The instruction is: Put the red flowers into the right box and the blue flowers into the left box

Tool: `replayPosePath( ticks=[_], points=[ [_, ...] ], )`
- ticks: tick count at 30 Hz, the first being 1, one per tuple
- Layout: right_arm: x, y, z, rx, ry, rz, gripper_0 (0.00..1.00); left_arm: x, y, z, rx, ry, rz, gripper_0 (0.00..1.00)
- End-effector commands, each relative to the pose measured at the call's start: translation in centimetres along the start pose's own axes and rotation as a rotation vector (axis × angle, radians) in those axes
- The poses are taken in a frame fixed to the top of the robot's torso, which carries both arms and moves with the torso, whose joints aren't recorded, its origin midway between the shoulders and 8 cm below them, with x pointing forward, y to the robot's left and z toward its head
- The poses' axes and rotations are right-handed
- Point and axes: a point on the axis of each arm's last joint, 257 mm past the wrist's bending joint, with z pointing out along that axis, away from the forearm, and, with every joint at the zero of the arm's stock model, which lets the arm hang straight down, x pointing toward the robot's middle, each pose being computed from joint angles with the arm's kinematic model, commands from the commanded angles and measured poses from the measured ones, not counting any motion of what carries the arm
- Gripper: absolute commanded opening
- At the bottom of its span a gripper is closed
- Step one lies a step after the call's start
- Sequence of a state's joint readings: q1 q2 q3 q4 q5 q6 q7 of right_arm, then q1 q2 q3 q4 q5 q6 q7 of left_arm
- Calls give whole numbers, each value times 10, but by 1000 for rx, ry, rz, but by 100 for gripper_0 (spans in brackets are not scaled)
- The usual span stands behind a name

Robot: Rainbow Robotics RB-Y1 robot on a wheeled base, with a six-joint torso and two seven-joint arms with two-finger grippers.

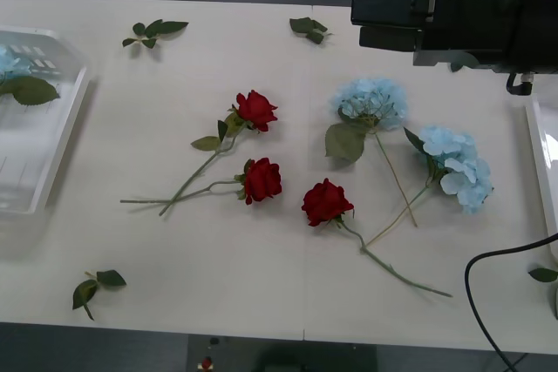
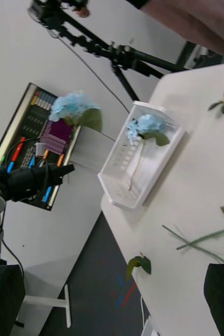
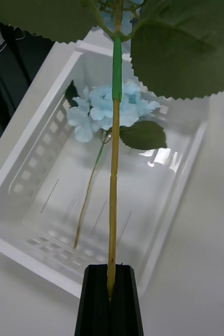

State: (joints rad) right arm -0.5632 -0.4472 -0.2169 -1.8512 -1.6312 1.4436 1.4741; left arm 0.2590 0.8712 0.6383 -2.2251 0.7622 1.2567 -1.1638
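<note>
While left claw (image 3: pixel 110 294) pinches a blue flower (image 3: pixel 114 173), another lies in left box (image 3: pixel 169 178)

Looks like a robotics lab or test room. Plain white table (image 1: pixel 261 294) as the workbench, bare white wall (image 2: pixel 17 58) beyond it. Black tripod (image 2: pixel 117 55) standing past the table's far end, a panel (image 2: pixel 35 142) with coloured labels propped against that wall, dark floor below.
</note>
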Motion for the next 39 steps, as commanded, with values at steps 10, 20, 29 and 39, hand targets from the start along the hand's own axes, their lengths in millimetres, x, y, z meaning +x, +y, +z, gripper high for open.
replayPosePath(
  ticks=[10,20,29,39],
  points=[
    [75,-68,-40,441,-23,281,100,36,34,58,-52,52,14,0],
    [146,-108,-86,759,51,482,100,47,43,64,-70,73,23,31],
    [195,-130,-123,968,126,680,100,41,42,65,-68,51,31,91],
    [228,-182,-141,1144,148,712,100,5,-6,57,51,-41,22,100]
  ],
)
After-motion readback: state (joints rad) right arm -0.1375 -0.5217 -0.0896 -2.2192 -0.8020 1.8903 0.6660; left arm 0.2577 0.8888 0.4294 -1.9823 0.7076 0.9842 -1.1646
